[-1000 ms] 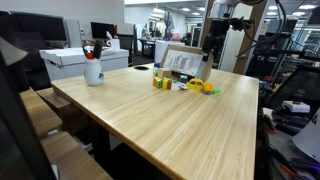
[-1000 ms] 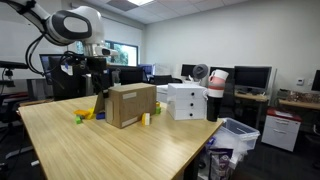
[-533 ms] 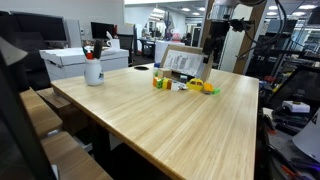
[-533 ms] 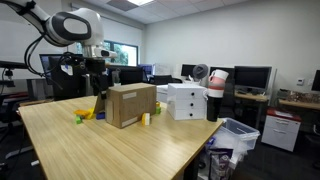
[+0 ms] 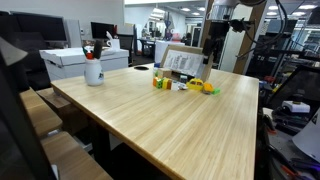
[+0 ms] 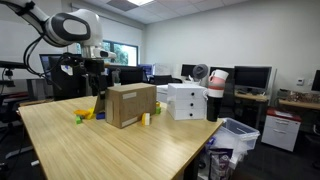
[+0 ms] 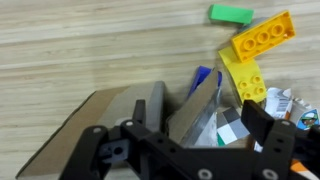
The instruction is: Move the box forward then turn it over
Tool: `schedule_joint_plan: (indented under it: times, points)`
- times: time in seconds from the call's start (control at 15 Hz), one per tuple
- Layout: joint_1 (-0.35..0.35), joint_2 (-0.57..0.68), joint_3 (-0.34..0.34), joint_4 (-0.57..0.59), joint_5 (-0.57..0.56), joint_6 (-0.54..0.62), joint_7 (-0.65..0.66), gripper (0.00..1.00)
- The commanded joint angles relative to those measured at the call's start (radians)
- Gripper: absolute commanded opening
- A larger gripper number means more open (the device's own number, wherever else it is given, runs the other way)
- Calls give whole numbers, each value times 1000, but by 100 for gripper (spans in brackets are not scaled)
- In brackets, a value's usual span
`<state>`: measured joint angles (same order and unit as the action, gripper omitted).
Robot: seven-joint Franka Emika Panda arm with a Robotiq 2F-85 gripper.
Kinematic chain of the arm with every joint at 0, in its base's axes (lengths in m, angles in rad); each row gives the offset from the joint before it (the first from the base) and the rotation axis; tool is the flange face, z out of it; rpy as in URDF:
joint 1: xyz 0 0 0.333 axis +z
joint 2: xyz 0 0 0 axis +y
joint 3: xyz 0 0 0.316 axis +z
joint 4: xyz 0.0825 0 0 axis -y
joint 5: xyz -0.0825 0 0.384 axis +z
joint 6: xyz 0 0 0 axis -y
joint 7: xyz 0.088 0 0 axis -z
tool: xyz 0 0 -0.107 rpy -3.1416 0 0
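The brown cardboard box (image 5: 181, 62) stands on its side near the table's far end, with its whitish printed inner face showing in that exterior view. Its plain tan outside shows in an exterior view (image 6: 130, 104). My gripper (image 5: 210, 47) hangs over one end of the box and also shows in an exterior view (image 6: 97, 82). In the wrist view the gripper (image 7: 180, 130) is open, and its two black fingers straddle the box's open side flap without closing on it.
Yellow bricks (image 7: 262, 38) and a green brick (image 7: 232, 14) lie on the wood table (image 5: 170, 120) beside the box. Small toys (image 5: 204, 87) sit in front of it. A white lidded box (image 5: 80, 60) and a white cup with pens (image 5: 93, 69) stand nearby.
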<state>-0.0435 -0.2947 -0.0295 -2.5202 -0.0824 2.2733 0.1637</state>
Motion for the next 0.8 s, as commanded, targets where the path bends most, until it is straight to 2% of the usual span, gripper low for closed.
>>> schedule_joint_plan:
  times: [0.0,0.4,0.67,0.73]
  points:
    - [5,-23,0,-17,33,-12,-38,68]
    - [15,-27,-25,-4,102,-46,-109,31]
    - [9,-30,-50,6,156,-65,-155,8]
    - [8,-32,-55,5,166,-61,-163,5]
